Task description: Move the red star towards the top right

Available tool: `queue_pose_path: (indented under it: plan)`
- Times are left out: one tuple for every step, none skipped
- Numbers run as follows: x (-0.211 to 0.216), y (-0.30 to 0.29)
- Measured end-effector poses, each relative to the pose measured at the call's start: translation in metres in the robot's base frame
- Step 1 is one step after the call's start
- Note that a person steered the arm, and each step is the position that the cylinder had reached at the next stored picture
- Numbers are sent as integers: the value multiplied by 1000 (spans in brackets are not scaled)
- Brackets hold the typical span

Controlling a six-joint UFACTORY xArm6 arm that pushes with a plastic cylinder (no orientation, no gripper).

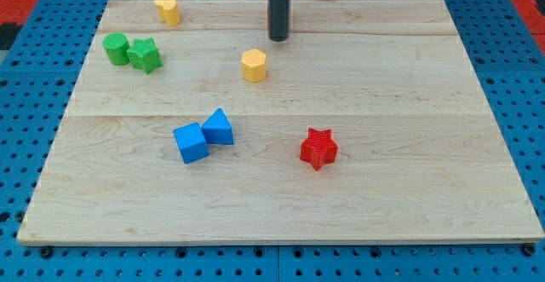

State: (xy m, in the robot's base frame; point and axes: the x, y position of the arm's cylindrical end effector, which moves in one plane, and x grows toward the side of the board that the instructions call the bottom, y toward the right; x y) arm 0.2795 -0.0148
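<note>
The pale wooden board (pixel 409 103) lies across a blue pegboard (pixel 25 103). My tip (pixel 278 38), a bare rod end touching nothing, stands near the view's top centre, well apart from the red star-shaped block (pixel 318 148), which sits below centre toward the view's bottom. I judge nothing done yet: I must get to its lower left and push.

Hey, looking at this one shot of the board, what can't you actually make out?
- Camera view: the rod above my tip is cut off by the view's top edge.
- The far sides of the red star and the other blocks face away from the camera.
- The wooden board hides the pegboard beneath it.
</note>
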Motion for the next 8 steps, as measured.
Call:
queue_pose_path:
  plan:
    - [-25, -13]
    - [-30, 19]
    - [-12, -1]
    - [25, 36]
    - [49, 78]
    - [65, 90]
    - [95, 90]
    - [101, 91]
